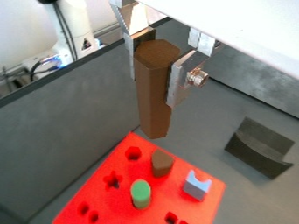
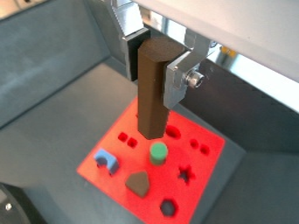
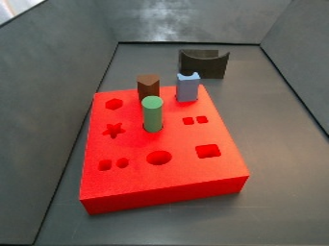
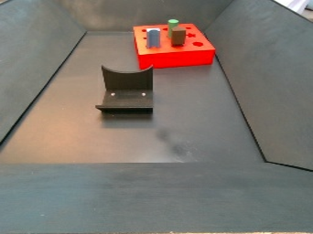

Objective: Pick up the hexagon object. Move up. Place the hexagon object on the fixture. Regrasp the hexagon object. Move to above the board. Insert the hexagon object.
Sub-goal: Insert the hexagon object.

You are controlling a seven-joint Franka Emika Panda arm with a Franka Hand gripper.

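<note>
My gripper (image 1: 156, 74) is shut on the hexagon object (image 1: 155, 87), a dark-brown prism that hangs upright between the silver fingers; it shows in both wrist views (image 2: 152, 87). It is held high in the air, over the edge of the red board (image 1: 103, 188) as both wrist views show it (image 2: 117, 145). The board also shows in both side views (image 3: 167, 183) (image 4: 196, 57). The fixture (image 1: 263, 144) stands on the floor apart from the board (image 3: 203, 62) (image 4: 124, 91). The gripper does not show in either side view.
A green cylinder (image 3: 152, 113), a wider brown pentagon-topped peg (image 3: 149, 86) and a blue piece (image 3: 188, 86) stand in the board. Other cut-outs, among them a star (image 3: 113, 130) and a hexagon (image 3: 114, 103), are open. Grey sloped walls enclose the floor.
</note>
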